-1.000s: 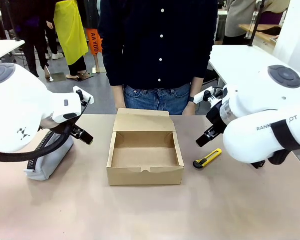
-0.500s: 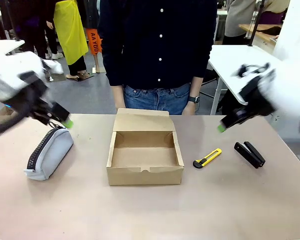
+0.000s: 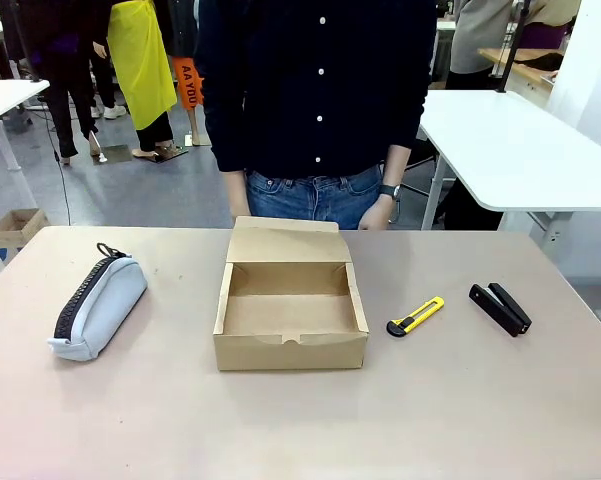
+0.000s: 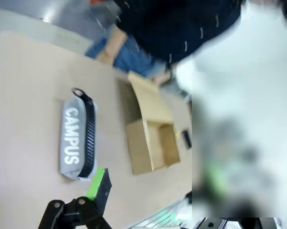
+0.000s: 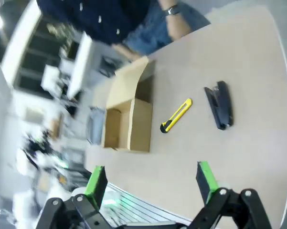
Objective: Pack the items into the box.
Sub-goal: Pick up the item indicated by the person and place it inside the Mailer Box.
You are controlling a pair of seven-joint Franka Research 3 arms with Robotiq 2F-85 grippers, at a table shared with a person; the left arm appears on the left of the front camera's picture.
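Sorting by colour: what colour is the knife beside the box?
The knife is yellow and black; clearest in the front view.

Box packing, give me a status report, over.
Left gripper and right gripper open, empty, above the table. Box open and empty; pouch left of it, stapler right. Yellow cutter lies between box and stapler.

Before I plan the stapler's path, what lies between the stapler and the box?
A yellow utility knife lies between the stapler and the box, as the front view shows.
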